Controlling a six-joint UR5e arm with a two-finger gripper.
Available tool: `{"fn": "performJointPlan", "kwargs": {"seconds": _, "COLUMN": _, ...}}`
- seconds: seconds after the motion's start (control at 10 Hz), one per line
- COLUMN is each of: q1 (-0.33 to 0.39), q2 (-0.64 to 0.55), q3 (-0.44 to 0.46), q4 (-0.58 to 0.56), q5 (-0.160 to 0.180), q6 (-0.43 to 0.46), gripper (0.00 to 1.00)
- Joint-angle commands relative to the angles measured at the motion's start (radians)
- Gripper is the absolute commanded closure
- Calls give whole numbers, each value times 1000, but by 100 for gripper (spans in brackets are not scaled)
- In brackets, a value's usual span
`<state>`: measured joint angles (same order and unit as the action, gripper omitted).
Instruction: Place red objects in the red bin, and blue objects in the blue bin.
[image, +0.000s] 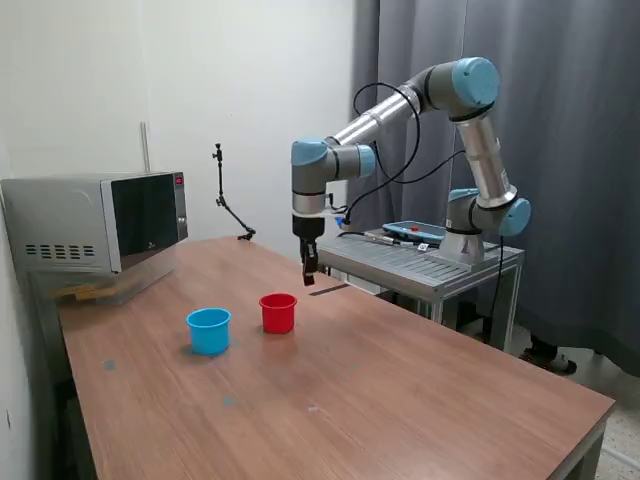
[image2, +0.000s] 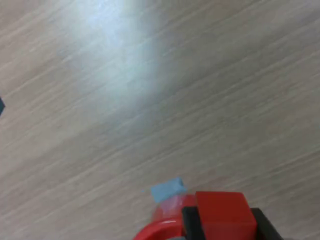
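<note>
Exterior view: gripper (image: 310, 268) hangs above the table (image: 420, 390), just beyond the red bin (image: 278, 312); the blue bin (image: 209, 330) stands beside it, bare wood all around. Wrist view: jaws clamp a red cube (image2: 221, 214) over the red bin's rim.

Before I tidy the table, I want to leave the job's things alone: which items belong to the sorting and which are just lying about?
Job:
- red cube, held in the gripper
- red cup
- blue cup

Just about:
- microwave
- small stand
- metal cart
</note>
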<state>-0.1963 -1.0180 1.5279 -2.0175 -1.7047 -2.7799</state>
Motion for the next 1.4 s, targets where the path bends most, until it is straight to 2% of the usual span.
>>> {"fn": "performJointPlan", "kwargs": {"seconds": 0.0, "q1": -34, "q2": 1, "q3": 14, "q4": -41, "q5": 37, "q6": -6, "gripper": 100}}
{"fn": "performJointPlan", "kwargs": {"seconds": 0.3, "q1": -63, "q2": 19, "q3": -8, "q4": -79, "q5": 43, "q6": -55, "gripper": 100}}
{"fn": "performJointPlan", "kwargs": {"seconds": 0.7, "q1": -69, "q2": 94, "q3": -96, "q4": -92, "q5": 77, "q6": -96, "gripper": 100}}
{"fn": "performJointPlan", "kwargs": {"seconds": 1.3, "q1": -71, "q2": 113, "q3": -78, "q4": -90, "q5": 77, "q6": -95, "gripper": 100}}
